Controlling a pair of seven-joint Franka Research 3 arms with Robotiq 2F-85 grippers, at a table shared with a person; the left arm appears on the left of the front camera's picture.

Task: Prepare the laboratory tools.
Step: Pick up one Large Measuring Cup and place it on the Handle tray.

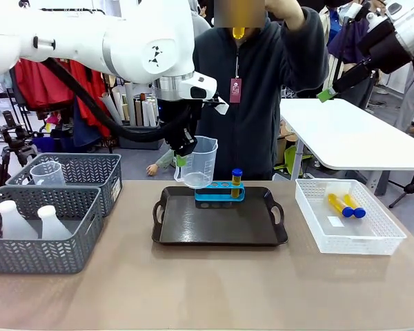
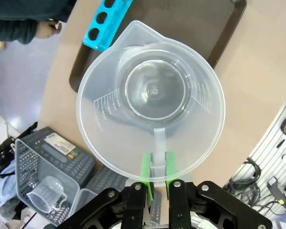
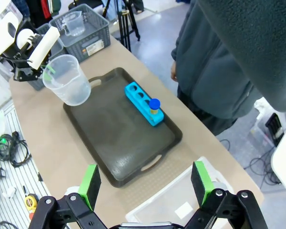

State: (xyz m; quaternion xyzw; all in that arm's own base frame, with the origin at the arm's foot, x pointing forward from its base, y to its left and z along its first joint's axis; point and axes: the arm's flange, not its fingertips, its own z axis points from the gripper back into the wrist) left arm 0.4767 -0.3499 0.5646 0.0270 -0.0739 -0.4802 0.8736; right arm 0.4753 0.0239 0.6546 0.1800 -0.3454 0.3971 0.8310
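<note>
Scanning from the left: two conical flasks (image 1: 52, 222) upright in the near grey mesh basket (image 1: 41, 258), a spare beaker (image 1: 47, 172) in the far mesh basket (image 1: 90, 165).

Next along, left gripper (image 1: 181, 157) clamped tight on the handle of the clear measuring beaker (image 1: 199, 162), green pads (image 2: 146, 167) pinching either side of it. Held upright in the air, mouth up, above the far left part of the black tray (image 1: 221, 224), near the blue rack (image 1: 219, 192). Looks empty from above.

Judged as the placing step for the beaker: aloft over the tray, not yet set down. Calls for a descent onto bare tray in front of the rack, keeping off the rack's end, and letting go of the handle only once the base sits flat.

In the rack, one blue-capped tube (image 1: 237, 183) standing in the right-hand hole, three holes vacant.

Further right, two more tubes (image 1: 345, 205) lying in the white lattice basket (image 1: 372, 241).

Right gripper (image 3: 146, 180) spread wide, gripping nothing, poised high above the table between tray and lattice basket.
</note>
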